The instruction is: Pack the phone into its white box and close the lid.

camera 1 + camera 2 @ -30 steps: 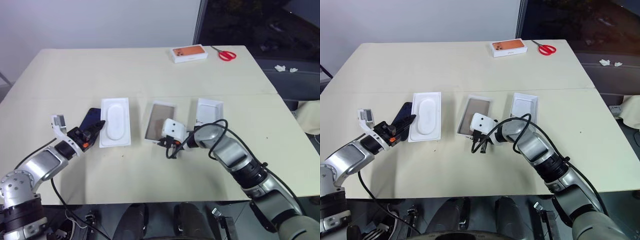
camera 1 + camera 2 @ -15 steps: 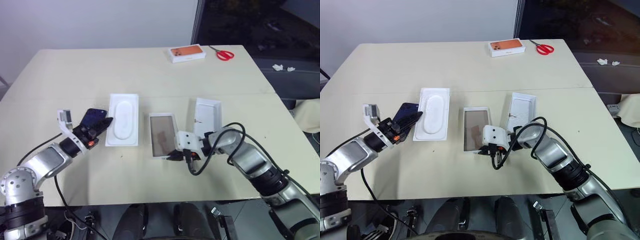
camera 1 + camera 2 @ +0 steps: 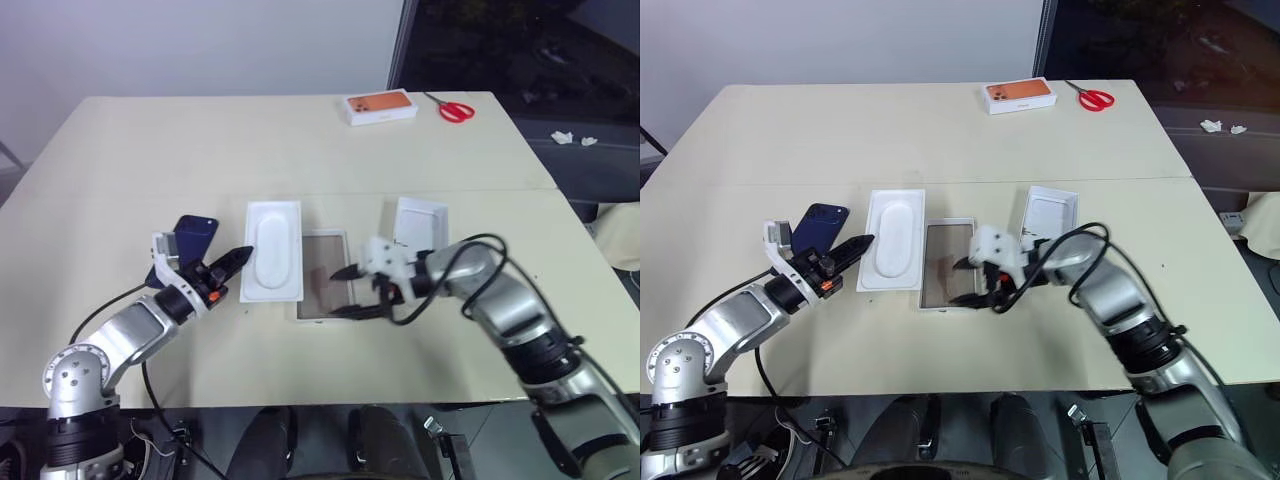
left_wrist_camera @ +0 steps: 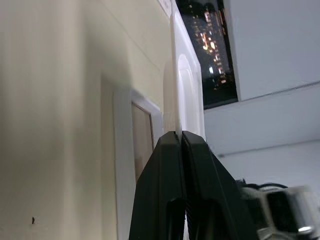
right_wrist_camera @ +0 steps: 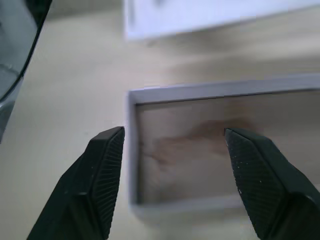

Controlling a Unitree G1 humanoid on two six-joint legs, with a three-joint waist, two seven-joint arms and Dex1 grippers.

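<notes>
Our right gripper (image 3: pixel 974 281) has just sprung open above the white box (image 3: pixel 940 290), letting it rest mid-table toward the near edge. Our left gripper (image 3: pixel 852 250) stays clenched on the white insert (image 3: pixel 892 252); the phone (image 3: pixel 818 226) lies unpacked beyond it.

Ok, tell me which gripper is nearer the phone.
Left. The left gripper, shut, sits just beside the phone; the right gripper hangs open over the brown-floored box, beyond the white insert.

Row of phone parts mid-table
Left to right: phone (image 3: pixel 820 224), insert (image 3: pixel 893 252), white box (image 3: pixel 945 276), lid (image 3: pixel 1051 214); boxed phone (image 3: pixel 1019 96) and scissors (image 3: pixel 1095 98) on the table (image 3: pixel 890 130) at far edge.
</notes>
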